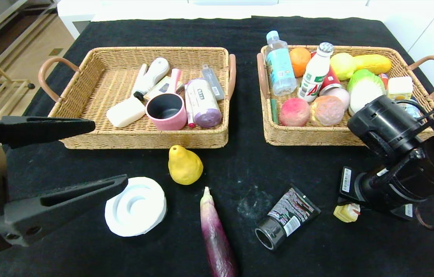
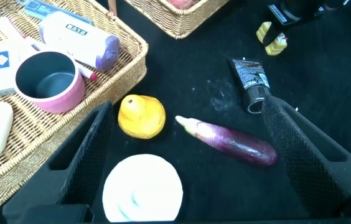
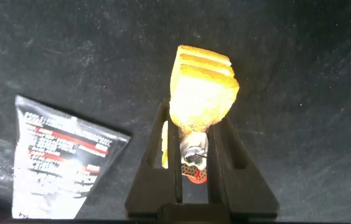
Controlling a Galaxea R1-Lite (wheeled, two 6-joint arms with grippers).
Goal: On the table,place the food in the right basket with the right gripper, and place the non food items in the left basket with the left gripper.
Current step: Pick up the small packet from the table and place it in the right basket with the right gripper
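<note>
My right gripper (image 3: 195, 118) is shut on the small yellow piece of sliced bread, low over the black table (image 1: 240, 161) at the front right. The bread (image 1: 347, 212) peeks out from under that wrist in the head view. The black squeeze tube (image 1: 286, 217) lies just beside it. My left gripper (image 1: 109, 152) hangs open at the front left, above the white ringed disc (image 1: 136, 206), touching nothing. The yellow pear (image 1: 184, 166) stands in front of the left basket (image 1: 143, 143). The purple eggplant (image 1: 217, 234) lies at the front centre.
The left basket holds a pink mug (image 1: 167, 111) and toiletries. The right basket (image 1: 305, 138) is packed with fruit, bottles and a red can (image 1: 330, 82). The black barcoded part under my right arm is my gripper.
</note>
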